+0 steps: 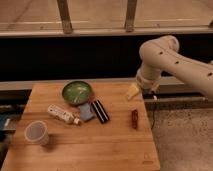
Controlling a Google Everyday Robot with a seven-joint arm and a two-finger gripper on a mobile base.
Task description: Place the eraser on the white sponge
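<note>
The eraser (100,111), a black oblong block with a pale stripe, lies on the wooden table (75,150) near its middle. The white sponge (85,112), a pale bluish-grey pad, lies right beside it on its left, touching or nearly touching. My gripper (132,91) shows as a pale shape at the end of the white arm (165,57), over the table's far right part. It is up and to the right of the eraser, well apart from it, and nothing shows in its hold.
A green bowl (77,92) stands behind the sponge. A white tube-shaped bottle (62,114) lies left of the sponge. A pale cup (37,133) stands at the front left. A small red-brown bar (134,118) lies right of the eraser. A dark ledge runs behind the table.
</note>
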